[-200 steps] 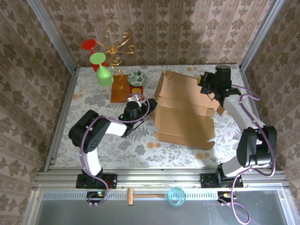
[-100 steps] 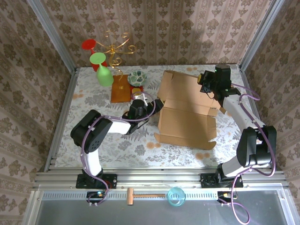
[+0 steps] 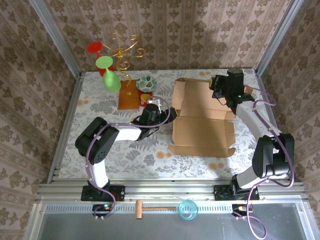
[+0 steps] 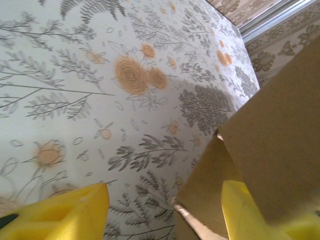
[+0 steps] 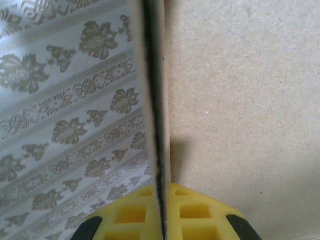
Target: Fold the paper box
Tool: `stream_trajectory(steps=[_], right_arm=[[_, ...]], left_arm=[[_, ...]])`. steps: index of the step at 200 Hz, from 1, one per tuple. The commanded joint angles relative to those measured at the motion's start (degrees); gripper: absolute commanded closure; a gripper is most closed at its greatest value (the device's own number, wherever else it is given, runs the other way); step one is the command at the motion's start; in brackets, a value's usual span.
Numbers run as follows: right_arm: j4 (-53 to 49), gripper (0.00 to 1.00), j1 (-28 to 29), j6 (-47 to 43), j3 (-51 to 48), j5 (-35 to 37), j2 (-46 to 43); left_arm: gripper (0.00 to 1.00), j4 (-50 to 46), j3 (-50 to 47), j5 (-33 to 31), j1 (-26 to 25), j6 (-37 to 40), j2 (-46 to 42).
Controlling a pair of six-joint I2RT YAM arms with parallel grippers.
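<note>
paper box (image 3: 202,131): large brown cardboard sheet on the right half of the tabletop (image 3: 100,117); near panel lies flat, with small tabs at its front corners; rear panel rises from a crease across the middle, toward the back wall
left gripper (image 3: 167,114): low over the tabletop at the box's left edge, arm stretched in from the left
left fingers (image 4: 65,215): apart; in the left wrist view the two yellow pads stand wide, floral tabletop showing between them; a corner of the cardboard (image 4: 270,130) reaches in from the right and covers part of the right-hand pad; cannot tell whether the pad touches it
right gripper (image 3: 218,89): at about the middle of the raised rear panel's far edge, arm reaching up from the right base
right fingers (image 5: 200,215): together, clamped on the thin edge of the cardboard; in the right wrist view the edge runs straight up from between the yellow pads, plain brown face (image 5: 240,100) to the right, patterned wallpaper to the left
wooden board (image 3: 128,98): orange-brown, flat on the tabletop left of the box, apart from it
bowl (image 3: 146,82): patterned, just right of the board, by its back right corner
goblets (image 3: 111,79): green and red, on a gold wire stand at the back left
</note>
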Motion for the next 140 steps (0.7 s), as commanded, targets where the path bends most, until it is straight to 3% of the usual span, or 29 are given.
stream_trajectory(steps=[1, 38, 99, 140], right_arm=[[6.92, 1.0, 1.35, -10.23, -2.05, -0.59, 0.03], [21.95, 1.0, 1.46, -10.89, -10.62, -0.01, 0.3], [26.24, 1.0, 1.67, -10.47, -12.97, -1.6, 2.0], [27.36, 1.0, 1.9, -10.4, -16.87, -2.21, -1.28]], left_arm=[[0.39, 0.72, -3.74, 0.5, 2.01, -0.14, -3.5], [0.38, 1.84, -9.54, 1.64, 4.32, -1.93, -7.92], [0.38, -9.52, -11.59, -1.41, 5.21, -1.66, -18.94], [0.34, -11.91, -8.35, 0.8, 7.8, -3.07, -19.6]])
